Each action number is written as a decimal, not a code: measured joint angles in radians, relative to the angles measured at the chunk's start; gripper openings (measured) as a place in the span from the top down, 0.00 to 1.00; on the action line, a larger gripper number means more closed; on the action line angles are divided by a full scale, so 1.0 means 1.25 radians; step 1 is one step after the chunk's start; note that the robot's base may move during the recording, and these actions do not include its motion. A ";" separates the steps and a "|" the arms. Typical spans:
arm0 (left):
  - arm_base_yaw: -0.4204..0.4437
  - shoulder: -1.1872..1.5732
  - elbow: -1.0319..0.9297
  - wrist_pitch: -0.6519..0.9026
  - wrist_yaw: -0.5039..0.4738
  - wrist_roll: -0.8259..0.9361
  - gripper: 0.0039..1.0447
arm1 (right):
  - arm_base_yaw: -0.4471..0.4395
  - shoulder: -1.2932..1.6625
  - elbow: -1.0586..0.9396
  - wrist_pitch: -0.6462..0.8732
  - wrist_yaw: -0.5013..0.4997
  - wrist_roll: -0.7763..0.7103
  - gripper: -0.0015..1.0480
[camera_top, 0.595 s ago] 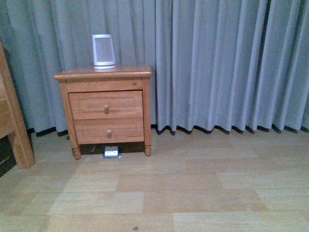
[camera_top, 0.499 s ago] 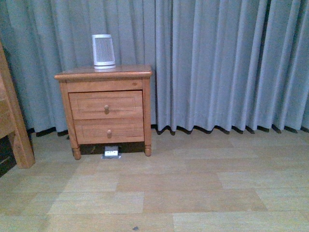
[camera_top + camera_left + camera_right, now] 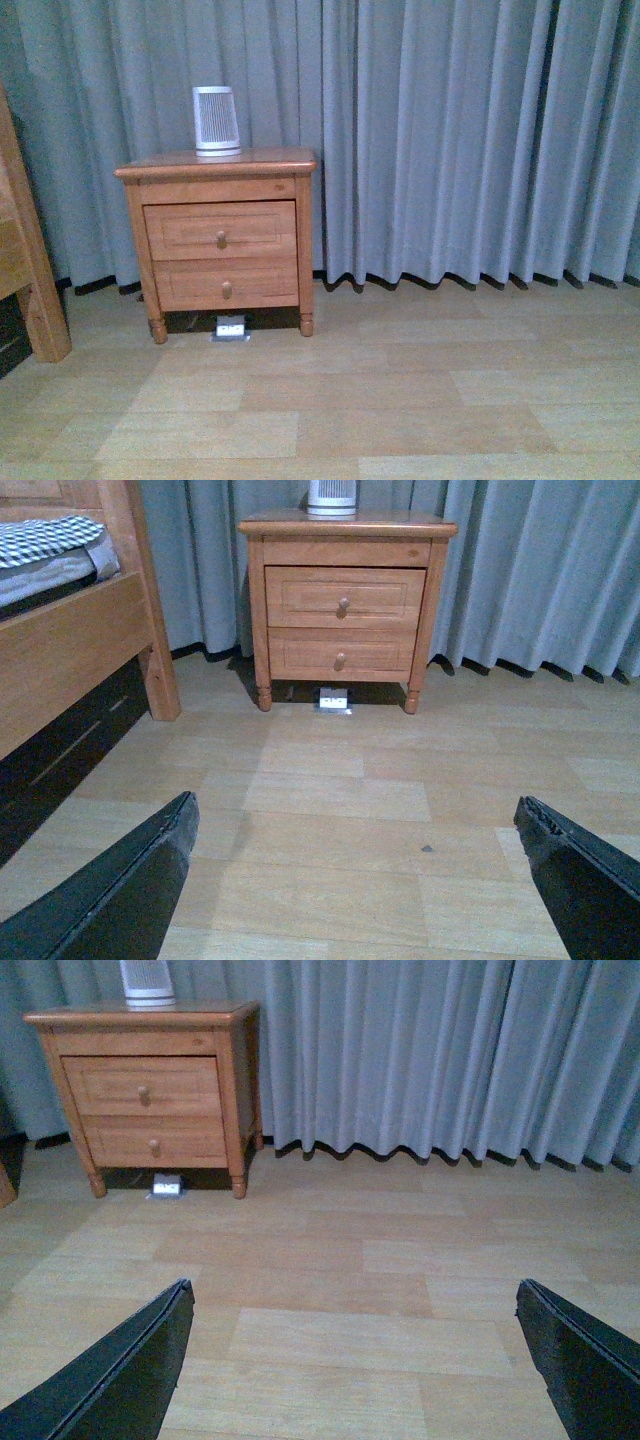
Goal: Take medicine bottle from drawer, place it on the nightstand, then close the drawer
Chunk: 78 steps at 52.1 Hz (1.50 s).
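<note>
The orange-brown nightstand (image 3: pixel 217 165) stands at the left against the grey curtain. Its upper drawer (image 3: pixel 220 229) is shut, with a round knob. The medicine bottle is hidden. The nightstand also shows in the left wrist view (image 3: pixel 346 525) and the right wrist view (image 3: pixel 142 1016), with the drawer (image 3: pixel 344 597) (image 3: pixel 142 1085) shut in both. My left gripper (image 3: pixel 355 815) is open and empty, low over the floor, far from the nightstand. My right gripper (image 3: pixel 352 1295) is open and empty, also over the floor. Neither arm shows in the front view.
A white ribbed tapered appliance (image 3: pixel 216 121) stands on the nightstand top. A wooden bed frame (image 3: pixel 70 650) with bedding is to the left. A small white box (image 3: pixel 230 327) lies under the nightstand. The shallower lower drawer (image 3: pixel 226 283) is shut. Wooden floor (image 3: pixel 400 400) lies between.
The front view has shifted: the nightstand sits a little lower in the picture and about the same size as before. Nothing on it has moved.
</note>
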State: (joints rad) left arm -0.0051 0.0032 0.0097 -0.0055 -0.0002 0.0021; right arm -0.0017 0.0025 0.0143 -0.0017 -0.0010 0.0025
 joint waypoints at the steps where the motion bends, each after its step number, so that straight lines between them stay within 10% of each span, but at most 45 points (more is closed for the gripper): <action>1: 0.000 0.000 0.000 0.000 0.000 0.000 0.06 | 0.000 0.000 0.000 0.000 0.000 0.000 0.07; 78: 0.000 0.000 0.000 0.000 0.000 0.000 0.06 | 0.000 0.000 0.000 0.000 0.000 0.000 0.07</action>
State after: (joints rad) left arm -0.0051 0.0032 0.0097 -0.0055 -0.0002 0.0021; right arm -0.0017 0.0025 0.0143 -0.0017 -0.0010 0.0025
